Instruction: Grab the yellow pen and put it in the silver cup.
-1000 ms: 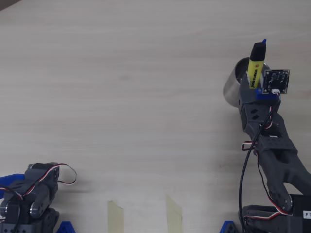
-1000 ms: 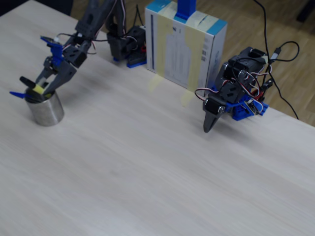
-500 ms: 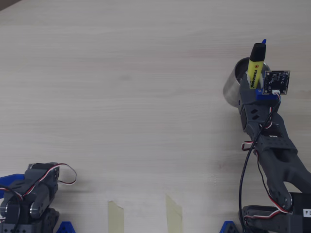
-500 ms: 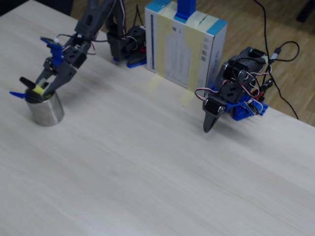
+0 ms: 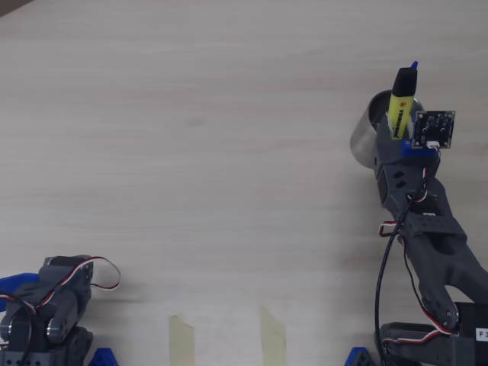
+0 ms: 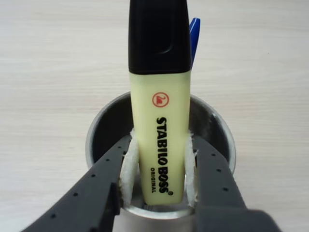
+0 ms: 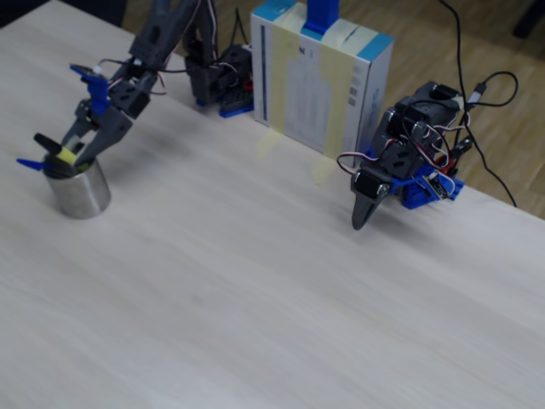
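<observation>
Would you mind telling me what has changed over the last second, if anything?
Nothing visibly changed. The gripper stays shut on the yellow pen, holding its lower end inside the silver cup, with the black cap sticking out above the rim. The blue pen behind it has not moved.

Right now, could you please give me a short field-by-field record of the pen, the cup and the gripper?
yellow pen: tilted well over, black cap on top, lower end inside the cup
silver cup: standing on the table, mouth open upward
gripper: shut on the yellow pen, foam pads pressing both sides
blue pen: tip visible behind the yellow pen
table: light wood
</observation>
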`<act>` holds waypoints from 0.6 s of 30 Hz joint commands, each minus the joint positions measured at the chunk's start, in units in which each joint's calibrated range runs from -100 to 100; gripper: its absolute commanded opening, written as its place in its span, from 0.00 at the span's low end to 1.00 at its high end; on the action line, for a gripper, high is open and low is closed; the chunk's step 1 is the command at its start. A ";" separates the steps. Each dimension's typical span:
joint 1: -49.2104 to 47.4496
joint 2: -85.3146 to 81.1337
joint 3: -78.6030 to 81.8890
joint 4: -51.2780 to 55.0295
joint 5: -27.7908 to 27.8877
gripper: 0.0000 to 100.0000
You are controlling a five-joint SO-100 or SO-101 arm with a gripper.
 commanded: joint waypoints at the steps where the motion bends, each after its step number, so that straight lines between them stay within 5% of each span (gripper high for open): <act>1: 0.56 0.10 -2.33 -0.45 -0.18 0.09; 18: 0.56 0.10 -2.33 -0.45 -0.23 0.13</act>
